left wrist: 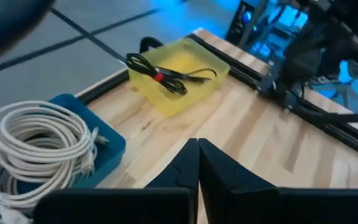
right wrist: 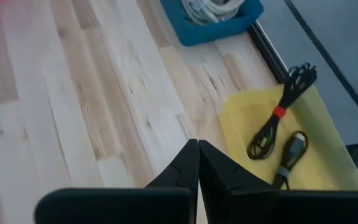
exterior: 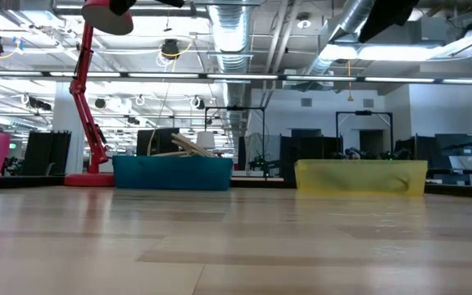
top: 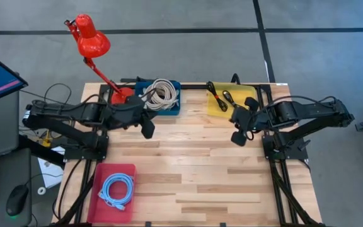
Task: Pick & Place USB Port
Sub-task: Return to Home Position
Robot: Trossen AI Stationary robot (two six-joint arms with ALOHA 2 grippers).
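In the high view the left arm (top: 74, 116) lies folded at the left of the frame. Its links run towards the centre and end in the left gripper (top: 147, 128), just left of the middle. The right arm (top: 307, 113) mirrors it at the right of the frame, bent at the elbow near the right edge, with the right gripper (top: 238, 137) just right of the middle. The two grippers are well apart. In the left wrist view the dark fingers (left wrist: 222, 171) meet tip to tip at bottom centre with no gap between them. The right wrist view shows its fingers (right wrist: 179, 171) pressed together the same way, holding nothing.
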